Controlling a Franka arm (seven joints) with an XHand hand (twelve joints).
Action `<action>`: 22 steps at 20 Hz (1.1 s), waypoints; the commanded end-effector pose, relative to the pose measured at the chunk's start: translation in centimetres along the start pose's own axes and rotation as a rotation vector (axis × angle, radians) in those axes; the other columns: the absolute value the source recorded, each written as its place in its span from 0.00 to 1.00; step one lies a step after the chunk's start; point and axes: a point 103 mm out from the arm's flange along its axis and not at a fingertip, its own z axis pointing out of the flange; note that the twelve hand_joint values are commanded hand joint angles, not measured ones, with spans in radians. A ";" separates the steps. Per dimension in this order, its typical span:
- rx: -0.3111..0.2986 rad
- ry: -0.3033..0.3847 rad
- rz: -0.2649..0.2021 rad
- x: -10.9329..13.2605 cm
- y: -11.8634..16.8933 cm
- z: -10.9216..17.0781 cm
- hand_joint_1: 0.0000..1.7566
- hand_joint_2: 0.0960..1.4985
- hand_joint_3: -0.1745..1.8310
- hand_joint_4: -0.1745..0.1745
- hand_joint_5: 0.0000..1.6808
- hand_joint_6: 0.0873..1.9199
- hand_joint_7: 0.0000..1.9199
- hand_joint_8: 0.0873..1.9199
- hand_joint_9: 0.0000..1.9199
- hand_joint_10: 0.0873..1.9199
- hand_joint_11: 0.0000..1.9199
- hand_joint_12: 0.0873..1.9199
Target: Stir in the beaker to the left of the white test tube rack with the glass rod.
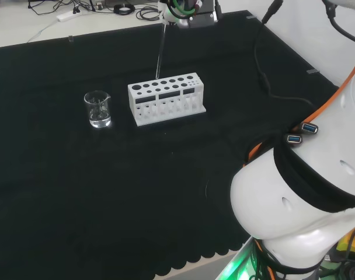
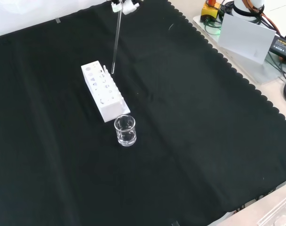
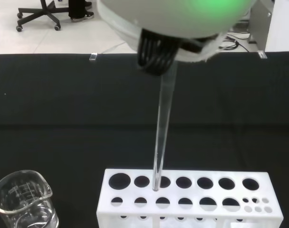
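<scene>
In the head view, your beaker [image 1: 98, 109] stands on the cloth down and left of the hand [image 1: 178, 11], just beside the white test tube rack [image 1: 166, 98], with a little clear liquid in it. The hand pinches the top of the glass rod [image 1: 159, 51], which hangs nearly upright, tip just above the rack's back row. Your move turns on that offset: lift clear of the rack, carry the rod left, then lower it. Open cloth [image 1: 49, 175] surrounds the beaker.
</scene>
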 end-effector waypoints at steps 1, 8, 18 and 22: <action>0.006 0.003 0.002 0.2 -0.4 -0.5 0.76 0.34 0.49 0.00 0.82 0.11 0.67 0.49 0.86 0.37 0.87 0.25; -0.010 0.023 -0.022 0.7 -0.7 -0.8 0.76 0.34 0.49 0.00 0.82 0.10 0.67 0.49 0.86 0.37 0.88 0.25; -0.020 0.074 -0.143 3.8 -0.5 -1.7 0.76 0.34 0.50 0.00 0.83 0.10 0.67 0.49 0.86 0.37 0.88 0.26; -0.020 0.081 -0.187 5.5 0.0 -2.3 0.76 0.33 0.50 0.00 0.83 0.10 0.67 0.49 0.86 0.37 0.88 0.26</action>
